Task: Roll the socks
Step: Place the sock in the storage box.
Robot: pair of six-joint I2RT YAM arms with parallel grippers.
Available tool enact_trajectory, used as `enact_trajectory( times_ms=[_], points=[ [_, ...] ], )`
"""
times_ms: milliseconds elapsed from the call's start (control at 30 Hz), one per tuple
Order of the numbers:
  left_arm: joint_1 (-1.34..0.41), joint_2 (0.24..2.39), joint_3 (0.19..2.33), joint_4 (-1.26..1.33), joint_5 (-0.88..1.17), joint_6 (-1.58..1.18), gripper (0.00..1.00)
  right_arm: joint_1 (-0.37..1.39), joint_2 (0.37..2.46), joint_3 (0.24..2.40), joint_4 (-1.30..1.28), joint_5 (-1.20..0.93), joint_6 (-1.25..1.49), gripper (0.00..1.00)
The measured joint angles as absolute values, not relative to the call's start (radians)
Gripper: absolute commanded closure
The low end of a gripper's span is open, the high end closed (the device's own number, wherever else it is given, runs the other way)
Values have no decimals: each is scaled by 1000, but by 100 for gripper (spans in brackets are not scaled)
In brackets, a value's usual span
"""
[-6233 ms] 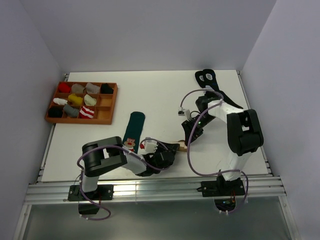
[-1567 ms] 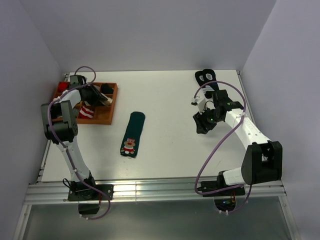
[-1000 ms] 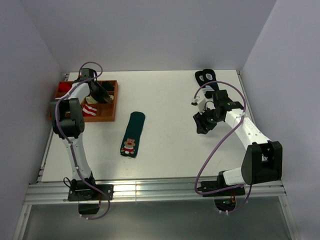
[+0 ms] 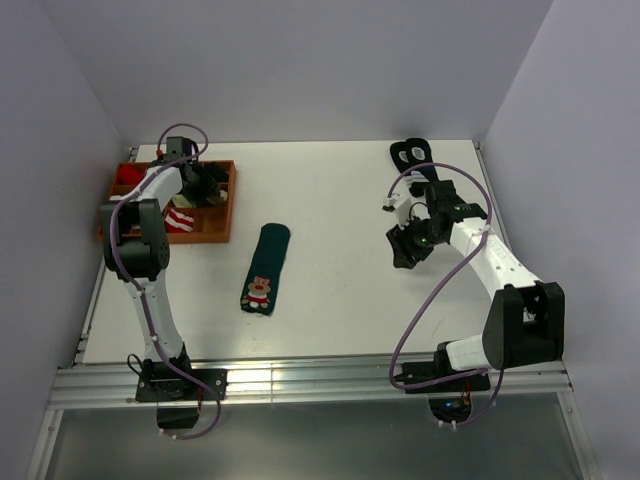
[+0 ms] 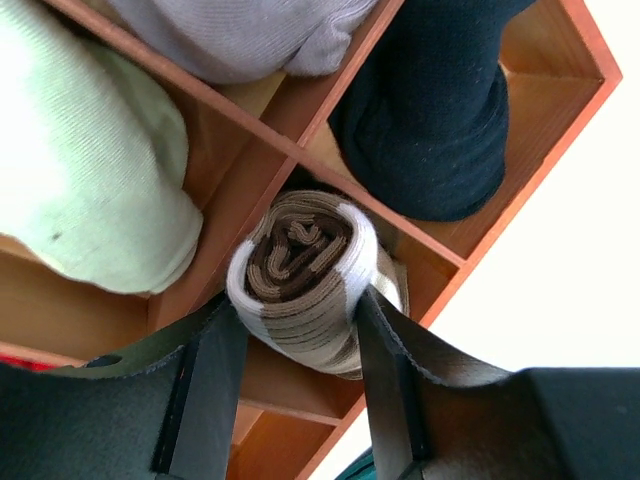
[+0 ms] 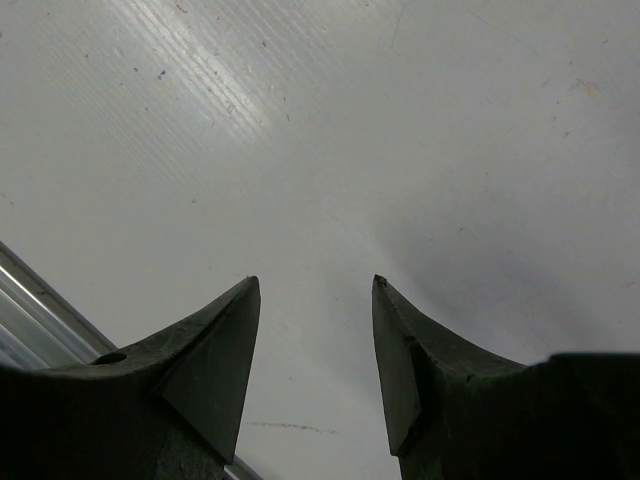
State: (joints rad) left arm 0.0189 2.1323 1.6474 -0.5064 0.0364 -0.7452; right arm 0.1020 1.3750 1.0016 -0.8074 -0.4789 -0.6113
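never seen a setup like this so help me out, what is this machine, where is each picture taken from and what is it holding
These are two robot arms bolted at the near edge of a white table, each ending in a two-finger gripper. The wide picture comes from a fixed camera above and behind them. The other two come from cameras on the wrists, so the dark shapes at the bottom are that arm's own gripper.

The left gripper reaches into a wooden tray of rolled socks and has its fingers open around a rolled brown sock with cream stripes at one compartment. The right gripper is open over bare table and holds nothing. On the table lie a flat dark green sock with a bear figure and, at the far edge, black socks.
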Motion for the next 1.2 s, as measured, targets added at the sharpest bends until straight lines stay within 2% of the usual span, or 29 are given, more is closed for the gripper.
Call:
enact_trajectory(
  times_ms=[867,1200],
  points=[
    [11,2070,1661,-626,-38,-745,50,102,1375,1002,-808,-480,-611,44],
    [11,2066,1736,-707,-78,-745,53,102,1375,1002,-808,-483,-611,44]
  ],
)
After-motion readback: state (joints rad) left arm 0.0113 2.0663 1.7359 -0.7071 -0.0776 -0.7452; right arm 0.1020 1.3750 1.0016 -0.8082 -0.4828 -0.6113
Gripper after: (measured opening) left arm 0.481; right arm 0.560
